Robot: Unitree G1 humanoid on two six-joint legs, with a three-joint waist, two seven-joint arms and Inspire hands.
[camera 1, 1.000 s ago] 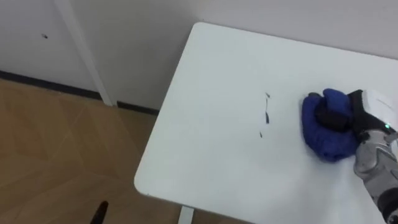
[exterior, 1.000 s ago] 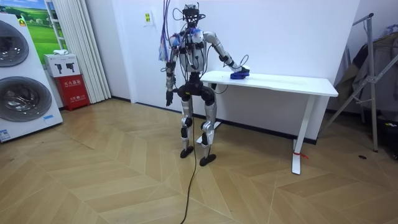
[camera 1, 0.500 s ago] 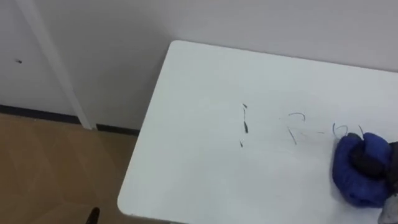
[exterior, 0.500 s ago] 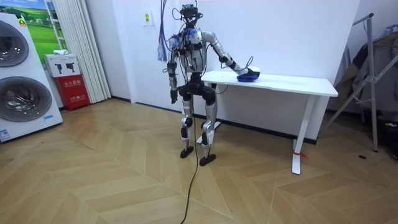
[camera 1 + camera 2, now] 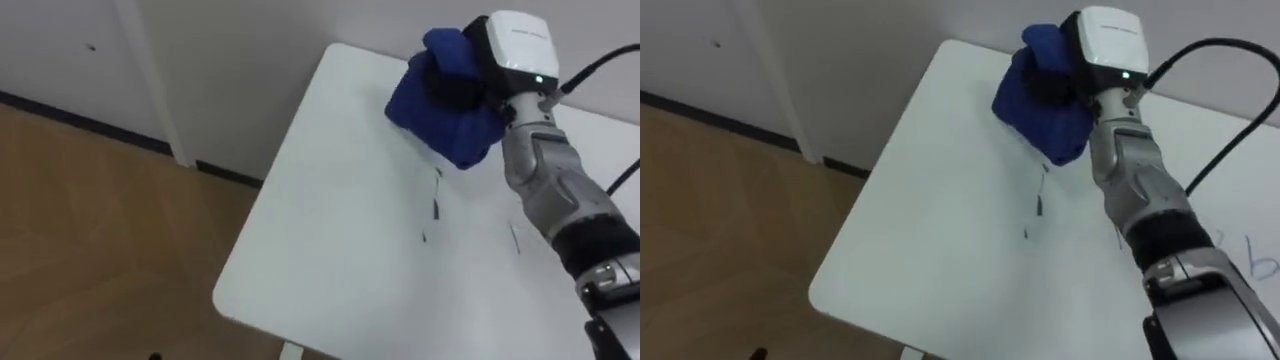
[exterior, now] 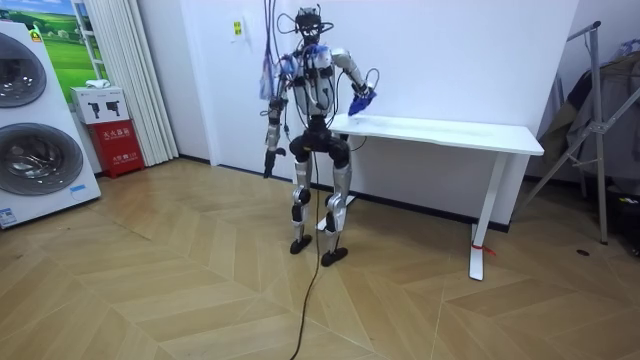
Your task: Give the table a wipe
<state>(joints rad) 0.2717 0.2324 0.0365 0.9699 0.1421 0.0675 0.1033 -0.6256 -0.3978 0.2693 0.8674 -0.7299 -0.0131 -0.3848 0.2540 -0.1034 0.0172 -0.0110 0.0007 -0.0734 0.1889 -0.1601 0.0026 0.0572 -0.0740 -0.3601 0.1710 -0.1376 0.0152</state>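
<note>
The white table (image 5: 330, 260) carries thin dark pen marks (image 5: 437, 205) near its middle, and blue scribbles (image 5: 1260, 265) show further right. My right hand (image 5: 515, 45) is shut on a bunched blue cloth (image 5: 435, 100), with dark fingers curled into it. In the room view the blue cloth (image 6: 362, 98) is held up in the air over the table's near end (image 6: 345, 120), apart from the top. My left hand (image 6: 268, 160) hangs at my side. I stand at the end of the table on the room view's left.
The table's left edge and front corner (image 5: 225, 300) drop to wooden floor (image 5: 90, 210). A white wall (image 5: 230, 60) runs behind it. Washing machines (image 6: 30, 130) and a red box (image 6: 118, 145) stand on the room view's left, a metal rack (image 6: 600, 120) on its right.
My right hand has lifted the blue cloth off the table's right part and carried it up and left, over the far left corner. The eye view has shifted too.
</note>
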